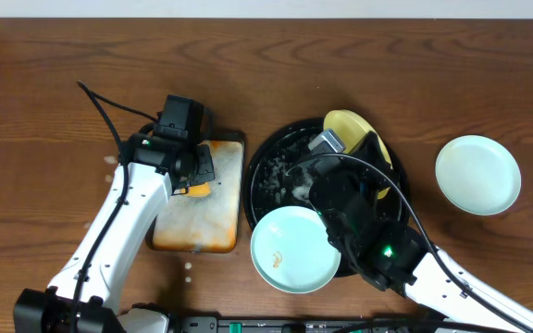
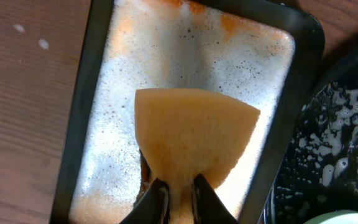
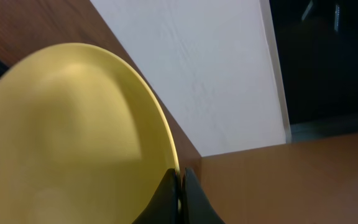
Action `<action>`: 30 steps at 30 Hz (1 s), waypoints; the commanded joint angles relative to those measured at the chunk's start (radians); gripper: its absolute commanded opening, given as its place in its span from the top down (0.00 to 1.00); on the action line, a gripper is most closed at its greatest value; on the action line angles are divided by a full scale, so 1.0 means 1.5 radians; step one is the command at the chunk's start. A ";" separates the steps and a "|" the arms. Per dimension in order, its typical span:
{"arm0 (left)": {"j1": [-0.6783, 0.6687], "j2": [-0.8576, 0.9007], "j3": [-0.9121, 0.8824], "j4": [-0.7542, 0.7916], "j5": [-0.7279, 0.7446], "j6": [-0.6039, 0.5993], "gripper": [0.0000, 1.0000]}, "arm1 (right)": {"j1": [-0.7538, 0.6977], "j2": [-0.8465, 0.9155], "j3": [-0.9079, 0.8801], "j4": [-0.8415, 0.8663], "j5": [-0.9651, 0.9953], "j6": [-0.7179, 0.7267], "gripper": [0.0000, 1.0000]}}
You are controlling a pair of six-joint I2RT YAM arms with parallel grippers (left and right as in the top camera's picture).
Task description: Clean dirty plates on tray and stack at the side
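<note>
Left wrist: left claw (image 2: 179,190) pinches porous orange sponge (image 2: 194,130); right wrist: right claw (image 3: 180,178) clamps smooth yellow plate (image 3: 73,137) rim.

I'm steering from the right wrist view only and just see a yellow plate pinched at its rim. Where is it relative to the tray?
Observer: The yellow plate is held tilted over the tray's far side.
Operator: Other plates?
Observer: One mint plate with orange specks overlaps the tray's near edge.
Operator: And the left arm?
Observer: The left pincer grips a sponge over the foamy pan.
</note>
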 commanded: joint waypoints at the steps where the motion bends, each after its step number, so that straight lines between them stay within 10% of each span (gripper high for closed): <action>1: 0.003 0.001 -0.002 -0.001 -0.001 0.008 0.85 | 0.006 -0.007 0.013 0.002 0.024 -0.011 0.99; 30: 0.003 0.001 -0.002 0.001 0.000 0.008 0.76 | -0.018 -0.005 0.012 -0.042 0.018 0.184 0.99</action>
